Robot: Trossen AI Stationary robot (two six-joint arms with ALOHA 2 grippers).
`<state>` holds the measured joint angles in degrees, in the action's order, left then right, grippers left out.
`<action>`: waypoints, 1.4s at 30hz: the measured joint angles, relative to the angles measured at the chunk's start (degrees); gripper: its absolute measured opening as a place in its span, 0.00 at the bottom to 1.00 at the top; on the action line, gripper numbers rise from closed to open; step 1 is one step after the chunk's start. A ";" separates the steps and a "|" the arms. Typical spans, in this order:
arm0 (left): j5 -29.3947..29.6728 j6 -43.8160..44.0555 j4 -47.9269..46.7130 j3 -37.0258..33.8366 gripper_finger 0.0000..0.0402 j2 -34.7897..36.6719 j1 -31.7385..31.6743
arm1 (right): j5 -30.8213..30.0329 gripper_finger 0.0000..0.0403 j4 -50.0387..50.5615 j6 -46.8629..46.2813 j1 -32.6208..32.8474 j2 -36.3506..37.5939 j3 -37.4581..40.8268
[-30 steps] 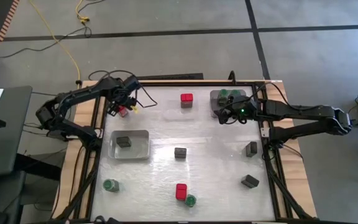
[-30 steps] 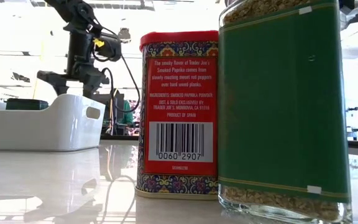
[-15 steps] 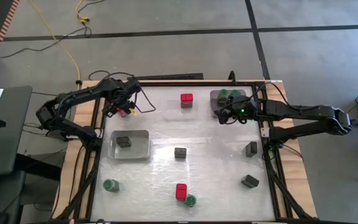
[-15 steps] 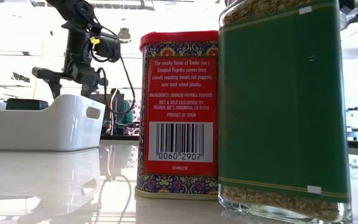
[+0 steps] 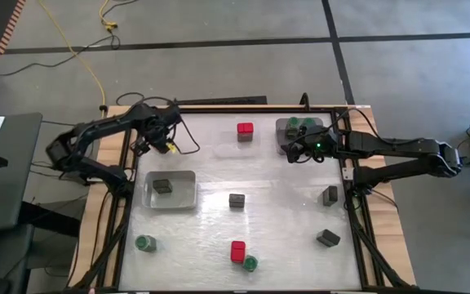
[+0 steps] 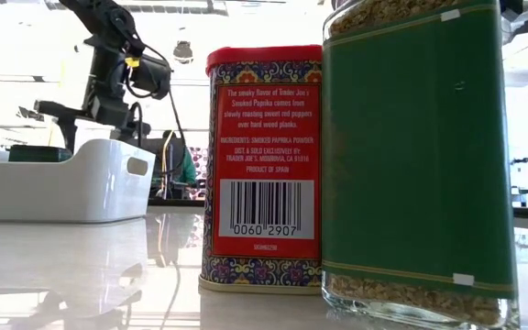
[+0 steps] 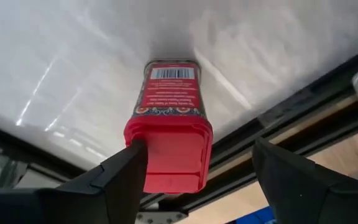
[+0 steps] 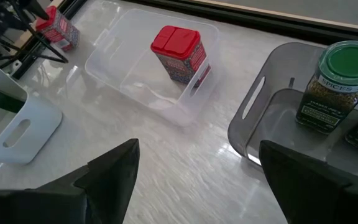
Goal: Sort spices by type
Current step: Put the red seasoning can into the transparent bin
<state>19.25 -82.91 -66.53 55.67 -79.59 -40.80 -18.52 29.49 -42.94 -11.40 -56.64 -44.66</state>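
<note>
A red-lidded spice tin (image 7: 169,106) stands on its base at the table's far left, also seen in the right wrist view (image 8: 58,28). My left gripper (image 7: 197,149) hangs over it, pointing down and open, one finger on each side of the red lid; in the high view the gripper (image 5: 157,144) covers the tin. My right gripper (image 8: 197,152) waits open and holds nothing, just near of the grey tray (image 5: 281,131), which holds green-lidded jars (image 8: 344,87). Another red tin (image 5: 245,131) stands in a clear tray (image 8: 104,56). My left gripper has one finger (image 7: 126,174) close against the side of the red lid (image 7: 151,155); whether it touches, I cannot tell. The other finger (image 7: 291,180) stands well clear of the lid.
A white tray (image 5: 188,194) at mid left holds a dark tin (image 5: 162,186). Loose on the table are dark tins (image 5: 236,200) (image 5: 330,194) (image 5: 328,238), green jars (image 5: 144,243) (image 5: 250,263) and a red tin (image 5: 237,251). The black frame rail (image 7: 278,112) runs close by the left gripper.
My left gripper has sunk a little and drifted toward the table's left edge, rolling its wrist. It now covers the red tin, which showed beside it in the high view a second ago. The tin has stayed in place.
</note>
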 joint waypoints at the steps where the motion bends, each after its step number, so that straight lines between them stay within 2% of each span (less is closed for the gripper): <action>1: 0.76 0.15 1.37 -0.35 0.68 0.00 0.00 | 0.00 0.89 0.01 -0.08 0.00 0.02 0.00; 5: 1.94 3.12 3.68 0.67 0.68 -0.37 0.30 | 0.00 0.89 0.00 -0.11 0.00 0.01 0.00; 12: 2.35 5.20 0.88 2.59 0.68 -0.15 0.88 | 0.00 0.89 -0.01 -0.11 0.00 0.02 0.00; 28: 3.46 0.33 2.77 0.21 0.68 -0.15 -1.20 | 0.00 0.89 -0.01 -0.11 0.00 0.02 0.00; 33: 5.24 0.48 6.25 -0.69 0.68 -0.15 -1.20 | -0.02 0.89 0.01 -0.11 0.00 0.02 0.00; 42: 5.34 1.14 6.04 -0.69 0.68 -1.99 -1.73 | 0.00 0.89 0.00 -0.11 0.00 0.02 0.00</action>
<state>24.59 -81.77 -60.49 54.98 -81.58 -42.53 -18.52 29.48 -43.05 -11.40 -56.62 -44.66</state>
